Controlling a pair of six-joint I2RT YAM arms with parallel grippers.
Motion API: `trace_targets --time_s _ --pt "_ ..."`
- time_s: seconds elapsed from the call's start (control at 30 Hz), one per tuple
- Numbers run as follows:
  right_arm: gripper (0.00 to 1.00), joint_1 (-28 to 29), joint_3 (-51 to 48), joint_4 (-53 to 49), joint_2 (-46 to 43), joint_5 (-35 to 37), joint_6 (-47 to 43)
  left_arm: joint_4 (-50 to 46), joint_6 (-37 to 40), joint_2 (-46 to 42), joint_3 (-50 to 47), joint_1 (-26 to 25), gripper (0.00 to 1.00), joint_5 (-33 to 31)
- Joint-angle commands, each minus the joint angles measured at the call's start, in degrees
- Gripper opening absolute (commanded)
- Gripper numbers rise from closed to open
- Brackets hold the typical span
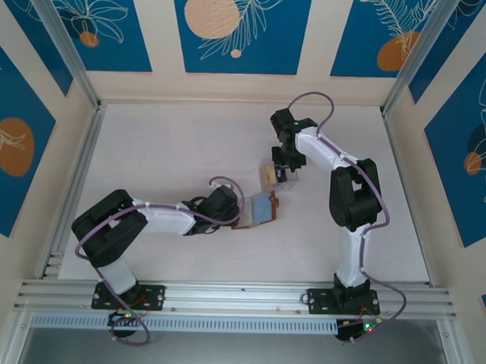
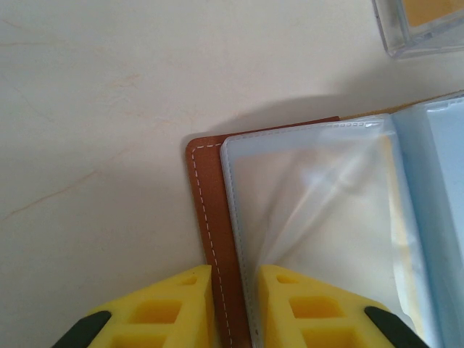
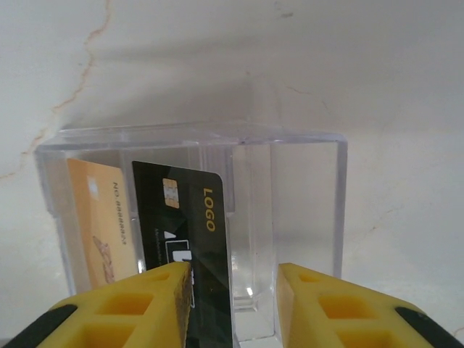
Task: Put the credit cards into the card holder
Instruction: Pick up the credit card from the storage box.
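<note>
The left wrist view's bottom edge is cutting off the left end effector (image 2: 233,274) behind its yellow fingers (image 2: 170,308). Whether they are pinching the card holder (image 2: 216,217) or merely pressing on it is not showing. The card holder is running off the right and bottom edges, and glare is blurring whatever is lying in its clear sleeves (image 2: 319,210). A corner is clipping the clear plastic box (image 2: 424,32). By the right end effector (image 3: 233,270), a black card (image 3: 192,225) is sitting beside a tan card (image 3: 98,217), whose fine print is appearing too small to read. One finger (image 3: 130,304) is covering the black card's lower end.
</note>
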Motion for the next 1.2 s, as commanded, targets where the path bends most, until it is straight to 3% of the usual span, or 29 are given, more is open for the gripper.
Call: trace_targets --time_s 0.0,0.17,0.4,0.8,1.17 --pt "0.36 0.5 0.6 -0.9 1.6 -0.6 0.5 -7.1 -0.4 3.8 -2.1 -0.3 0.21 3.4" --pt "0.30 0.4 0.7 -0.7 2.2 -1.7 0.2 -7.3 -0.4 3.7 -2.1 -0.3 0.21 3.3" --pt "0.09 0.3 1.2 -1.3 1.3 -1.0 0.4 -7.3 -0.4 3.6 -2.1 -0.3 0.21 3.2" --pt "0.00 0.5 2.3 -3.3 0.5 -0.5 0.1 -7.3 -0.4 3.6 -2.1 -0.3 0.21 3.3" --pt "0.00 0.4 2.0 -2.7 -2.3 -4.7 0.1 -7.4 -0.2 2.4 -2.5 -0.3 0.21 3.1"
